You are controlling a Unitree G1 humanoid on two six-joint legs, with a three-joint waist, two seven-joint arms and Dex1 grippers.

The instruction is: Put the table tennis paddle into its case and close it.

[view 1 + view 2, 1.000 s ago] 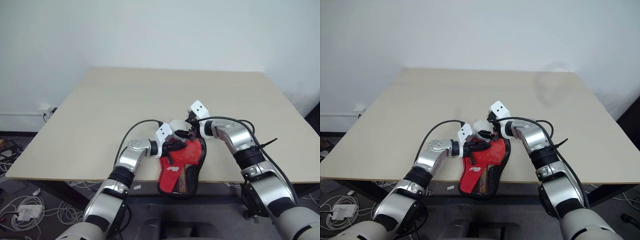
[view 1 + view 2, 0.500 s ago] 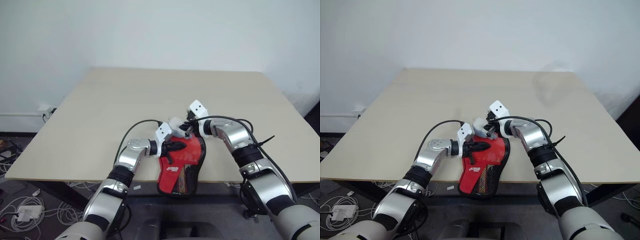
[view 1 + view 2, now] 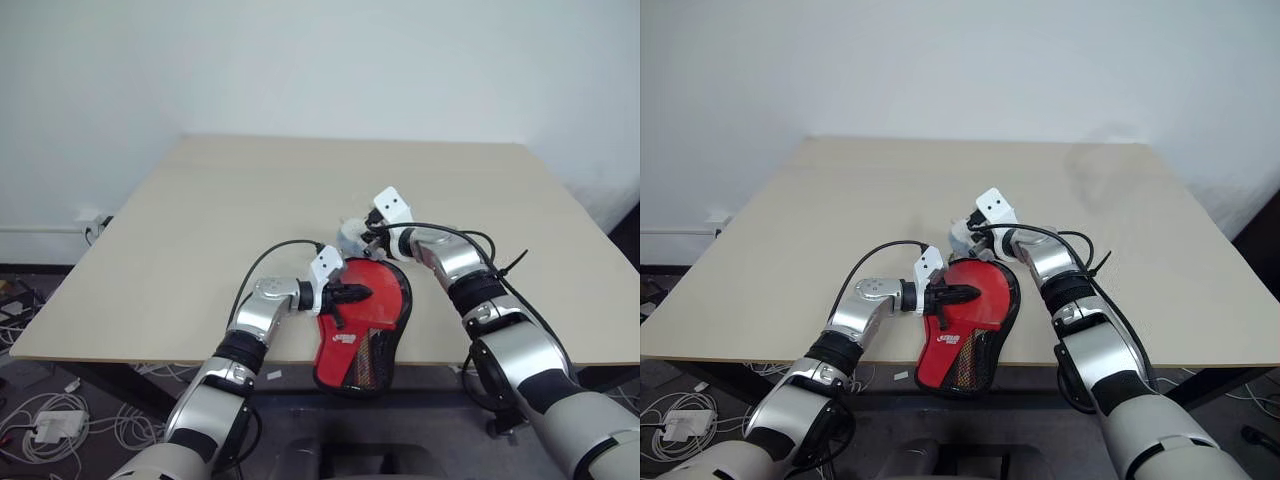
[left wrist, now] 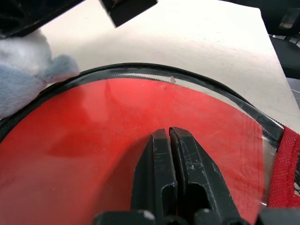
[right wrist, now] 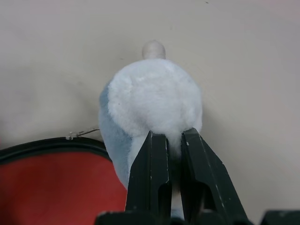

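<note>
Right hand (image 5: 171, 140) pinching fluffy grey-white lump (image 5: 152, 101) beside red black-rimmed paddle case (image 3: 975, 310); left hand (image 4: 169, 140) shut, empty, pressing case. Next: zip.

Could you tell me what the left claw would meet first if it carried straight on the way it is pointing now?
Probably the black zipped rim of the case at the far edge of the red face. The shut left claw lies over that red face; beyond the rim there is bare table. Depth is unclear.

Both head eyes look forward and down over the desk (image 3: 200, 220), sharing the red case (image 3: 365, 320) at its near edge. The left wrist camera sits tight over that red surface. The right wrist camera looks close along its fingers at the pale soft lump (image 5: 154, 101), also seen by the head.
</note>
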